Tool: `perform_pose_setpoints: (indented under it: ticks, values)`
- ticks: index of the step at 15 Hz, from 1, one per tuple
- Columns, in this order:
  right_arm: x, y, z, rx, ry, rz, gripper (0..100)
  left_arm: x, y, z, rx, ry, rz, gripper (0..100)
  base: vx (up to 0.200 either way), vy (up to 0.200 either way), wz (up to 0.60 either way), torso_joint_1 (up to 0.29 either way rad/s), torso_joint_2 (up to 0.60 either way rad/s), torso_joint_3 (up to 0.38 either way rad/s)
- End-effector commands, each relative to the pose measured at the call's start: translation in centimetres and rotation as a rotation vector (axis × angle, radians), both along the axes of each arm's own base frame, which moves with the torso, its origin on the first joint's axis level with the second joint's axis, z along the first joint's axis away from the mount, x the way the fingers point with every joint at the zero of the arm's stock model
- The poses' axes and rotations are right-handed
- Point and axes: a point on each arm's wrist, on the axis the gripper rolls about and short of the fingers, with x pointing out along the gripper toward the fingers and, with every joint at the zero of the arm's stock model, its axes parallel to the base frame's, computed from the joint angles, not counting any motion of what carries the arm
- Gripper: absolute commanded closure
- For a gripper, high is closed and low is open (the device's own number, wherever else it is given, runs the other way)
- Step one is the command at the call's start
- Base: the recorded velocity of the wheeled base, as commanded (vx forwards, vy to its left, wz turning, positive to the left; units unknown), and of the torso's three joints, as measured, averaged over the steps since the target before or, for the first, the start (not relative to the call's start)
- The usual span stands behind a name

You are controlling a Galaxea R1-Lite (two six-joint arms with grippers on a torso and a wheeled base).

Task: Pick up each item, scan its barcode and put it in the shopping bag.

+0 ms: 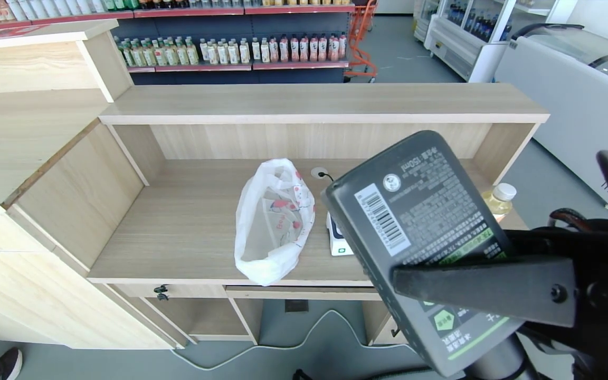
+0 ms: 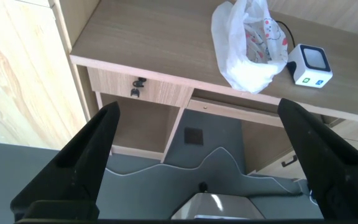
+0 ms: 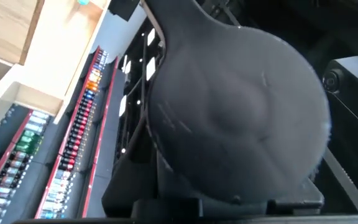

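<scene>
My right gripper is shut on a dark grey flat bottle, held up close in front of the head camera with its white barcode label facing the camera. The bottle's rounded dark end looms in the right wrist view. A white plastic shopping bag stands open on the wooden counter, with a small white barcode scanner just right of it. My left gripper hangs open and empty in front of the counter's edge, higher than the bag and the scanner.
A bottle of yellow liquid with a white cap stands at the counter's right end, partly behind the held bottle. A raised shelf and side walls box in the counter. A drawer sits under its front edge. A freezer stands to the right.
</scene>
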Motion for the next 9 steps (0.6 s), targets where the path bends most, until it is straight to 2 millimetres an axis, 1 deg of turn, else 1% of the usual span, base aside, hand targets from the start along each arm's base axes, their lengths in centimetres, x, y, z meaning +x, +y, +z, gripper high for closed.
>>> perform_pose_setpoints:
  ticks: [1, 5, 6, 9]
  values:
    - [-0.5, -0.4, 0.4, 0.013, -0.012, 0.004, 100, 0.0, 0.0, 0.0, -0.001, 0.0, 0.0, 0, 0.0, 0.0, 0.0, 0.0, 0.0, 0.0]
    - [-0.6, -0.6, 0.4, 0.011, -0.004, 0.007, 100, 0.0, 0.0, 0.0, -0.001, 0.0, 0.0, 0, 0.0, 0.0, 0.0, 0.0, 0.0, 0.0]
    - [-1.2, -1.2, -0.1, 0.002, 0.005, 0.007, 100, 0.0, 0.0, 0.0, -0.001, 0.0, 0.0, 0, 0.0, 0.0, 0.0, 0.0, 0.0, 0.0]
    - [-2.0, -2.2, -0.2, -0.003, 0.001, 0.017, 100, 0.0, 0.0, 0.0, -0.001, 0.0, 0.0, 0, 0.0, 0.0, 0.0, 0.0, 0.0, 0.0]
